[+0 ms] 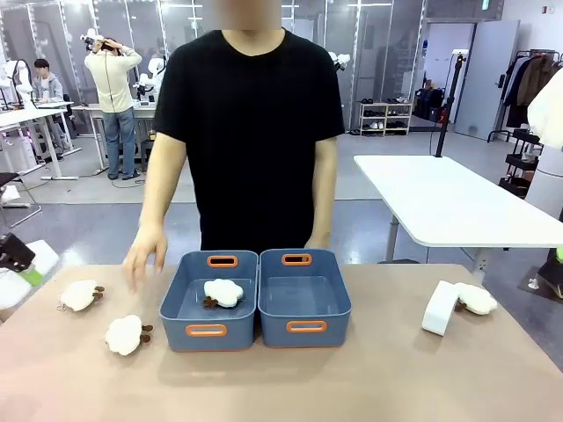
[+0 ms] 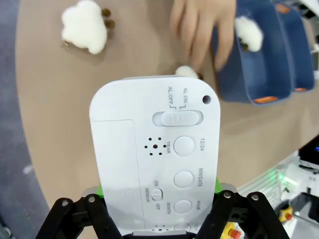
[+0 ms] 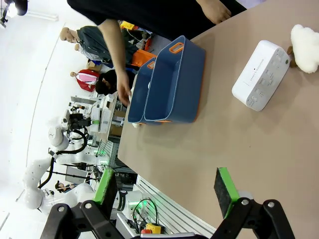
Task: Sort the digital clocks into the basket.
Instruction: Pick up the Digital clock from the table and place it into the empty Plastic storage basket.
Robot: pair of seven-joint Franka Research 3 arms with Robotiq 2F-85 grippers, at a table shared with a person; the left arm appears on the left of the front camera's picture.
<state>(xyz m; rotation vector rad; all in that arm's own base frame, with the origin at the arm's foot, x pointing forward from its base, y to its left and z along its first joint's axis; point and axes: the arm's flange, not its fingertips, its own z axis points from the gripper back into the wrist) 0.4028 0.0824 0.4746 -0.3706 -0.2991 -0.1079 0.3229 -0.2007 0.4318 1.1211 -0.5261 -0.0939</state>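
Note:
My left gripper (image 2: 159,201) is shut on a white digital clock (image 2: 154,154), held above the table's left side with its button side facing the camera and the green pads on its two sides. In the front view this gripper (image 1: 13,253) sits at the far left edge. A second white clock (image 1: 439,308) lies at the right of the table, also seen in the right wrist view (image 3: 261,74). Two blue-grey baskets stand side by side mid-table: the left one (image 1: 176,299) holds a plush sheep, the right one (image 1: 339,299) is bare. My right gripper (image 3: 164,191) hangs open above the near right table.
A person in black stands at the far side, one hand (image 1: 143,255) hovering left of the baskets. Two plush sheep (image 1: 81,295) (image 1: 126,335) lie on the left. Another plush (image 1: 477,300) touches the right clock. Bare tabletop stretches along the front edge.

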